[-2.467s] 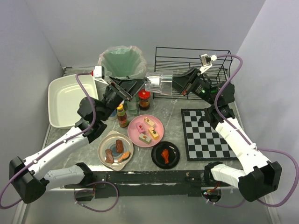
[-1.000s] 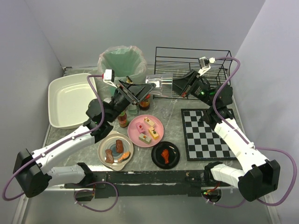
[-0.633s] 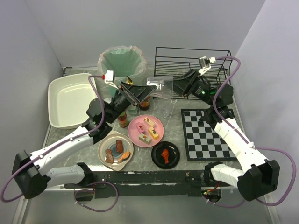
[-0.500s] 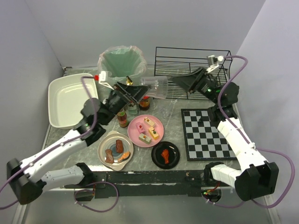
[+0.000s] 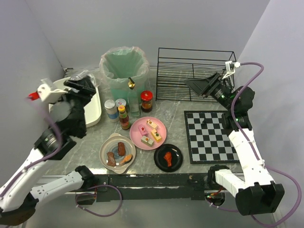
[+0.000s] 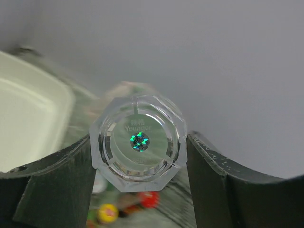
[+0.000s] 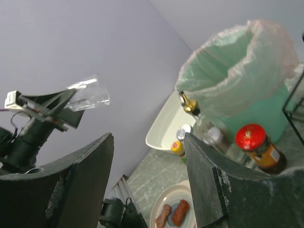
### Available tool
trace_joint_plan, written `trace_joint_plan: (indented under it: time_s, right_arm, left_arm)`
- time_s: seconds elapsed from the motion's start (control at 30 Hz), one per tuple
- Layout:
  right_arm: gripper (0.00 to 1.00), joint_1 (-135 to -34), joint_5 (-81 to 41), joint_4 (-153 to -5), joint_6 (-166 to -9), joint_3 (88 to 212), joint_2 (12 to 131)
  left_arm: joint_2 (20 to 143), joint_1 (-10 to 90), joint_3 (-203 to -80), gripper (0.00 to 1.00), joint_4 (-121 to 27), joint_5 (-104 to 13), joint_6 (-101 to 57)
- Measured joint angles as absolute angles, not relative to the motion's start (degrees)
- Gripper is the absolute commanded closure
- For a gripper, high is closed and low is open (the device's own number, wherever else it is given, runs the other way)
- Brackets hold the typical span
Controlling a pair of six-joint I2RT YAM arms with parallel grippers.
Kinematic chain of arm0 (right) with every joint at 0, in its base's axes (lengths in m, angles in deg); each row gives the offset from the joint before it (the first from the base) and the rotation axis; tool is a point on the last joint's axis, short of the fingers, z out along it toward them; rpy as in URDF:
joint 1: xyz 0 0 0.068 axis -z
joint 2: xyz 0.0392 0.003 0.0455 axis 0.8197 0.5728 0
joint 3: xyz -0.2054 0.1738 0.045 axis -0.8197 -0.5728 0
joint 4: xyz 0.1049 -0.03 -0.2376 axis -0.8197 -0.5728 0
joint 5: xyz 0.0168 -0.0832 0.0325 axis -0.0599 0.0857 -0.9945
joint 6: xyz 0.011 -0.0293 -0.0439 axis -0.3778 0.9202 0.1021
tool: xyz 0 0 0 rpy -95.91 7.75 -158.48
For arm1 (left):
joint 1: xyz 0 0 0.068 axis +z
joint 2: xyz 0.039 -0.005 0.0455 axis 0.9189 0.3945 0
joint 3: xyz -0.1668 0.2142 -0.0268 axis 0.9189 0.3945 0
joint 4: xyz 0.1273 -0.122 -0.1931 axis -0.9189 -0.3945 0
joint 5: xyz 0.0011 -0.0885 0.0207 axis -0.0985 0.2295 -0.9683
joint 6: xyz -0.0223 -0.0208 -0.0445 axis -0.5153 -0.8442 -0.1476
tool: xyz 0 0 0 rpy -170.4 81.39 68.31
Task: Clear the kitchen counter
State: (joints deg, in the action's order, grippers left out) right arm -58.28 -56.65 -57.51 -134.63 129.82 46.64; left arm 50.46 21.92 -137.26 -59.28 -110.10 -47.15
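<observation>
Pinches clear faceted glass tumbler (image 6: 137,118) in left gripper (image 6: 138,142), raised over white rectangular plastic tub (image 6: 28,123); long axis straight out from claw. Has right gripper (image 7: 148,142) spread, empty, far right of tub. Grey marble kitchen counter (image 5: 175,128) beneath tub.

Reading just one word, moulded into a glass base.
Spelling out roughly "Younger" in raised letters on the underside of the clear glass (image 6: 138,142), pinched in the left gripper (image 6: 139,157); sitting just above that word, a row of smaller characters, too small to make out. Blurring beyond reading elsewhere: the label on the red-lidded jar (image 7: 259,151) and the labels on the small bottles (image 5: 124,118) beside it.
</observation>
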Motion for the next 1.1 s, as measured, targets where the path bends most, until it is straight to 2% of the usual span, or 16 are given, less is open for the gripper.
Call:
trace_joint_plan:
  time_s: [0.13, 0.3, 0.43, 0.7, 1.1]
  right_arm:
    - [0.32, -58.28, -56.7, -58.7, -133.52, 126.3, 45.39]
    - [0.32, -58.28, -57.05, -60.31, -133.28, 122.06, 44.3]
    - [0.33, -58.28, -57.22, -61.49, -132.66, 120.31, 43.01]
    - [0.33, -58.28, -58.73, -62.94, -131.72, 119.2, 41.79]
    - [0.33, -58.28, -59.23, -64.14, -130.65, 117.56, 41.63]
  left_arm:
    - [56.27, 29.55, -137.22, 0.99, -67.85, -116.13, -47.71]
    - [62.17, 45.84, -130.97, 0.99, -70.62, -109.44, -48.98]
    - [63.9, 52.83, -125.9, 0.99, -71.17, -105.58, -50.05]
    - [68.36, 54.73, -117.87, 0.99, -67.32, -100.57, -52.83]
    - [74.04, 56.09, -112.52, 0.99, -60.24, -98.56, -53.66]
